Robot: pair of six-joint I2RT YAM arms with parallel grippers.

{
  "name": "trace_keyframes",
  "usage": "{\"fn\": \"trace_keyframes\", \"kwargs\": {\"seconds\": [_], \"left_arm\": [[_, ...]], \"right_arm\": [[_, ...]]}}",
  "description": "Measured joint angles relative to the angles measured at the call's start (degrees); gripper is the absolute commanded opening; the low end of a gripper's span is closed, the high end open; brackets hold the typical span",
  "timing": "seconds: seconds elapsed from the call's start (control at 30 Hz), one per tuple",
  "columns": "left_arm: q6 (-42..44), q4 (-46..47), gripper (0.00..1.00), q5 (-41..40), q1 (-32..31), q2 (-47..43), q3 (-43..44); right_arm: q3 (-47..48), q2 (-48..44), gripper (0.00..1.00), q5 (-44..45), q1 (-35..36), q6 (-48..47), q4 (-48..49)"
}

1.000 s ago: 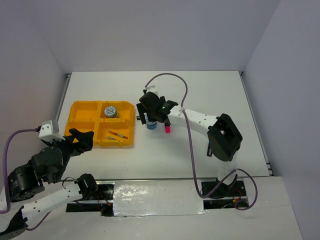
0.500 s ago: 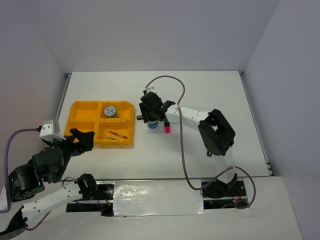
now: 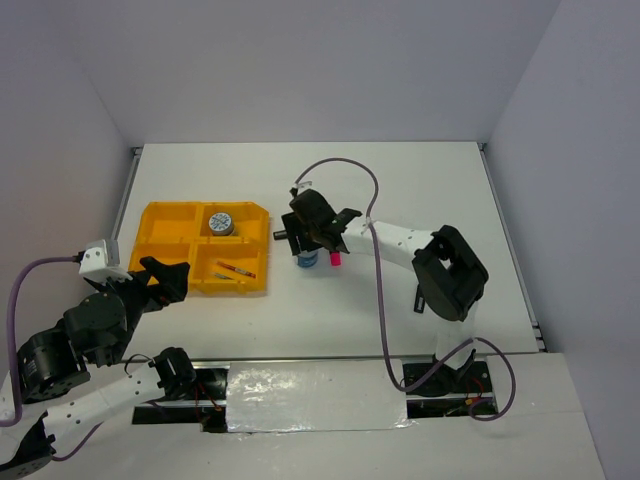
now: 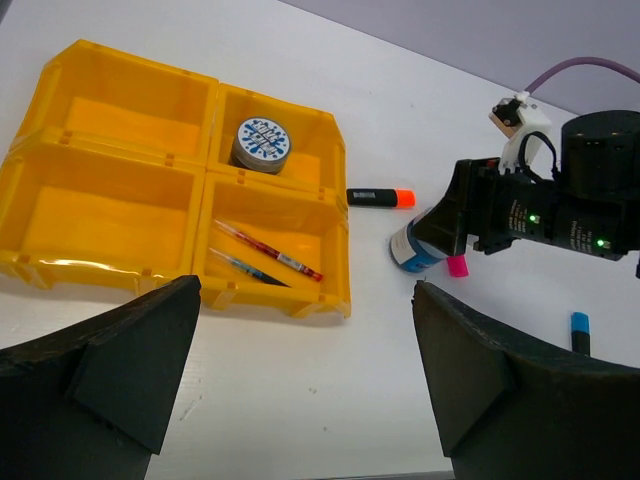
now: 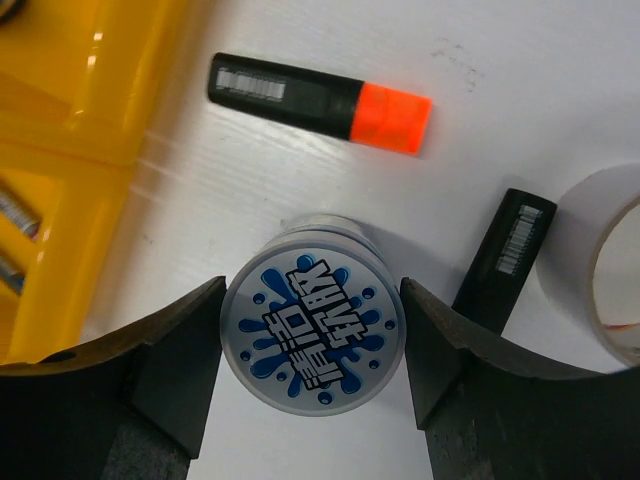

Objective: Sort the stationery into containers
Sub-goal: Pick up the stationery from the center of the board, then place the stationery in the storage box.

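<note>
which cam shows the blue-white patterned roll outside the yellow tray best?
Right wrist: the round blue-white patterned tape roll fills the centre, printed top readable, between the fingers of the right gripper. Left wrist shows it side-on, partly behind that gripper. Top external shows just a small blue-white patch beneath that gripper.

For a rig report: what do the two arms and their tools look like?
The left arm and right arm have white links and black joints, each with a purple cable. The left tool and right tool have broad black fingers; the right shows green lights.
</note>
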Motion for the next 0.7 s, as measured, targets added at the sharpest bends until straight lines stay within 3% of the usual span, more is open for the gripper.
{"fn": "trace_keyframes", "kwargs": {"seconds": [0.33,0.7], "left_arm": [[0.0,0.3,0.99,0.0,0.0,0.0,0.0],[0.7,0.7,0.99,0.1,0.0,0.0,-0.1]], "right_arm": [[2.6,-1.6,0.19,-3.7,1.1,3.2,4.8],[22.7,10.2,0.21,-1.0,3.5,4.2,8.0]]}}
